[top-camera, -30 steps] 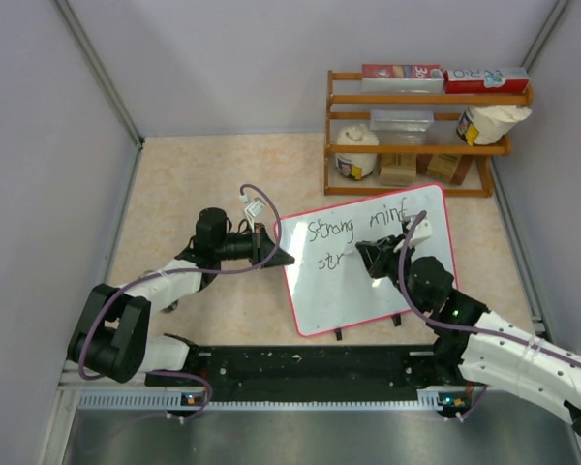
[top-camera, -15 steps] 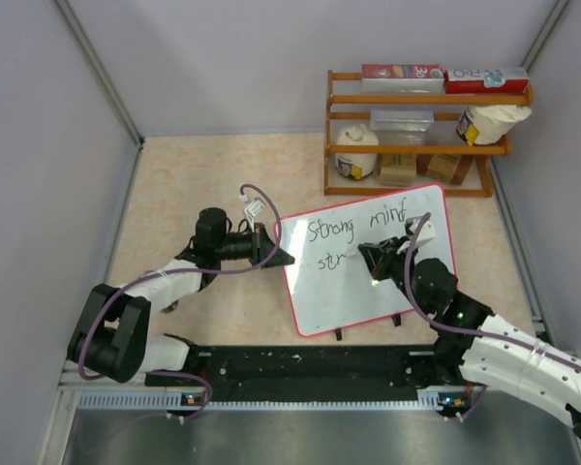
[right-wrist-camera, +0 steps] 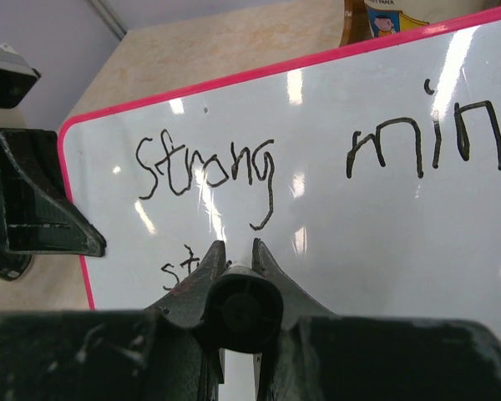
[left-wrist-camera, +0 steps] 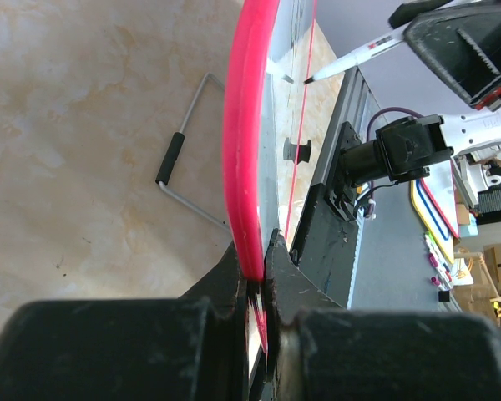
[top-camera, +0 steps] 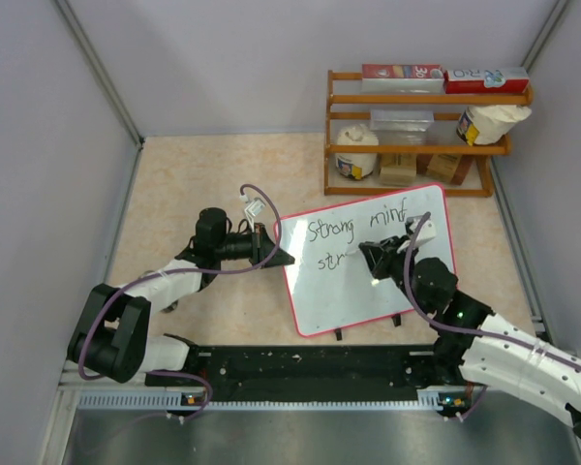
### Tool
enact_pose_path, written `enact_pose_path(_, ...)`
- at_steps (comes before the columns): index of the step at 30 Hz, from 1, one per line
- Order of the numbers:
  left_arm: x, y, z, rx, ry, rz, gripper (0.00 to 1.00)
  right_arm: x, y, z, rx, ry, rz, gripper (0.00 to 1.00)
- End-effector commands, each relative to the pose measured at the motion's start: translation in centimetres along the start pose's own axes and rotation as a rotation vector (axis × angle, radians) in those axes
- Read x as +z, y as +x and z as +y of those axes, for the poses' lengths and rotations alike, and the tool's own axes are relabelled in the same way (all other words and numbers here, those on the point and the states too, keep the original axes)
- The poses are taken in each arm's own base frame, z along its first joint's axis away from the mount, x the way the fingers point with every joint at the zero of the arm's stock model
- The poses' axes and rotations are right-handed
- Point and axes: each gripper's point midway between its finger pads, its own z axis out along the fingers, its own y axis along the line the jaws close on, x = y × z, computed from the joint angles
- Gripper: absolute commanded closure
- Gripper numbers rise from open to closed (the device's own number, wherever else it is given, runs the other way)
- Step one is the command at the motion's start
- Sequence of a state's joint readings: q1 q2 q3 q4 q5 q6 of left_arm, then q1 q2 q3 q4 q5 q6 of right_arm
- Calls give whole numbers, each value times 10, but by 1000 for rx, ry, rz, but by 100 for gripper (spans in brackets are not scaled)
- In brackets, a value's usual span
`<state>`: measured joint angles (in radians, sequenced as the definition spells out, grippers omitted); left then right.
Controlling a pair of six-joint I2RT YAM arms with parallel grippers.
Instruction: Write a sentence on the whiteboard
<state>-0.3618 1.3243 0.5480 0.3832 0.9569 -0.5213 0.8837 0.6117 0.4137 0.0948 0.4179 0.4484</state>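
Note:
The whiteboard [top-camera: 368, 291], white with a thin red frame, stands tilted in the middle of the table. On it the sentence [top-camera: 331, 231] reads "Strong mind", with "str" begun on a second line. My left gripper [top-camera: 283, 258] is shut on the board's left red edge [left-wrist-camera: 244, 167]. My right gripper [top-camera: 370, 260] is shut on a pen [right-wrist-camera: 245, 311], over the board beside "str" [right-wrist-camera: 177, 269]. In the left wrist view the pen's black tip [left-wrist-camera: 309, 79] is at the board's face. The rest of the second line is still blank.
A wooden rack [top-camera: 421, 97] with boxes, jars and bags stands just behind the board at the back right. Grey walls close both sides. A black rail [top-camera: 310, 368] runs along the near edge. The board's wire stand [left-wrist-camera: 171, 159] rests on the beige table behind it.
My right gripper with the pen has shifted slightly to the right along the second line and is still moving. The left gripper and the board have not moved.

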Motion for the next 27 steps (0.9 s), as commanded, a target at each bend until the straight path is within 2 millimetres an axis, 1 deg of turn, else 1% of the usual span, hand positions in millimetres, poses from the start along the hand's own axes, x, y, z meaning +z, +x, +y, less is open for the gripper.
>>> enact_pose_path(1,0,11,33,132,-125,3,100,6,-11,4,5,19,-24,100)
enact_pose_path(3,0,12,33,131,-124,4,100,8,-5,0,-2,31,-9,100)
enact_pose_path(6,0,12,33,132,-125,6,100,8,-1,-2,-5,36,-4,100)
enact_pose_path(10,0,13,33,132,-125,6,100,8,4,0,-12,21,14,100)
enact_pose_path(27,0,13,34,131,-128,6,100,-2,32,-7,-44,1,107,100)
